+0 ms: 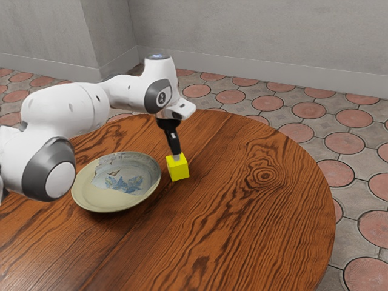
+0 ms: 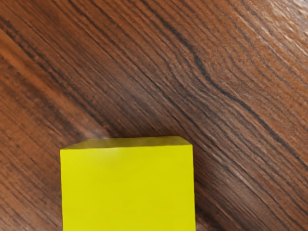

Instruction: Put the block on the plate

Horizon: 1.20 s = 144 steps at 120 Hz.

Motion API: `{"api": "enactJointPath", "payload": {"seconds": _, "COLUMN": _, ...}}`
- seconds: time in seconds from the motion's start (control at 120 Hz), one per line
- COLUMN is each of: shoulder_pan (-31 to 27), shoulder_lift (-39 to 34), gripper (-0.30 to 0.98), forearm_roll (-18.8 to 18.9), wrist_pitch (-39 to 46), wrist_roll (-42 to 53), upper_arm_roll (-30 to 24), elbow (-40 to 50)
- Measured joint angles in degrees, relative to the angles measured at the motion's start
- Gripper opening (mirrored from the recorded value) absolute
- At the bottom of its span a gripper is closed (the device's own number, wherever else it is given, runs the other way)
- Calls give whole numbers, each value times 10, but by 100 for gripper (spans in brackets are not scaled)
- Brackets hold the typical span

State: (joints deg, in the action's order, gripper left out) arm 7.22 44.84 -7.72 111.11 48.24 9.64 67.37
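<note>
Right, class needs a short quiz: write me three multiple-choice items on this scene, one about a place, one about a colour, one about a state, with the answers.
1. In the exterior view, where is the block relative to the plate?
A) On it
B) Beside it, toward the exterior view's right
C) Beside it, toward the exterior view's left

2. What colour is the block?
A) Red
B) White
C) Yellow

3. How does the plate lie?
A) Face up
B) Upside down
C) Standing on its edge

Answers:
1: B, as the exterior view shows the block past the plate's rim, on that side.
2: C, as both views show yellow faces.
3: A, as its hollow side, with a blue pattern, faces upward.
</note>
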Motion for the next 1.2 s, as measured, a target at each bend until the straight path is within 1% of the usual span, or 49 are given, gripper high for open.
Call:
{"api": "enactJointPath", "payload": {"seconds": 0.175, "shoulder_pan": 0, "shoulder_lift": 23, "gripper": 69, "forearm_roll": -18, "wrist_pitch": 22, "wrist_roll": -6, "upper_arm_roll": 6, "elbow": -1}}
{"api": "enactJointPath", "payload": {"seconds": 0.592, "shoulder_pan": 0, "shoulder_lift": 57, "gripper": 68, "forearm_roll": -34, "wrist_pitch": 43, "wrist_roll": -15, "upper_arm_roll": 11, "elbow": 2}}
{"api": "enactJointPath", "payload": {"seconds": 0.633, "shoulder_pan": 0, "shoulder_lift": 58, "gripper": 64, "forearm_roll": -34, "wrist_pitch": 44, "wrist_roll": -15, "upper_arm_roll": 11, "elbow": 2}}
{"api": "enactJointPath", "payload": {"seconds": 0.708, "shoulder_pan": 0, "shoulder_lift": 58, "gripper": 46, "forearm_roll": -34, "wrist_pitch": 45, "wrist_roll": -16, "upper_arm_roll": 12, "elbow": 2}}
{"api": "enactJointPath", "payload": {"seconds": 0.742, "shoulder_pan": 0, "shoulder_lift": 58, "gripper": 41, "forearm_roll": -33, "wrist_pitch": 45, "wrist_roll": -17, "upper_arm_roll": 12, "elbow": 2}}
{"api": "enactJointPath", "payload": {"seconds": 0.783, "shoulder_pan": 0, "shoulder_lift": 57, "gripper": 38, "forearm_roll": -32, "wrist_pitch": 46, "wrist_roll": -18, "upper_arm_roll": 12, "elbow": 2}}
{"api": "enactJointPath", "payload": {"seconds": 0.867, "shoulder_pan": 0, "shoulder_lift": 54, "gripper": 38, "forearm_roll": -30, "wrist_pitch": 48, "wrist_roll": -19, "upper_arm_roll": 12, "elbow": 2}}
{"api": "enactJointPath", "payload": {"seconds": 1.033, "shoulder_pan": -1, "shoulder_lift": 22, "gripper": 39, "forearm_roll": -29, "wrist_pitch": 45, "wrist_roll": -22, "upper_arm_roll": 14, "elbow": 10}}
{"api": "enactJointPath", "payload": {"seconds": 1.2, "shoulder_pan": 0, "shoulder_lift": -72, "gripper": 38, "forearm_roll": -28, "wrist_pitch": 43, "wrist_roll": -25, "upper_arm_roll": 15, "elbow": 97}}
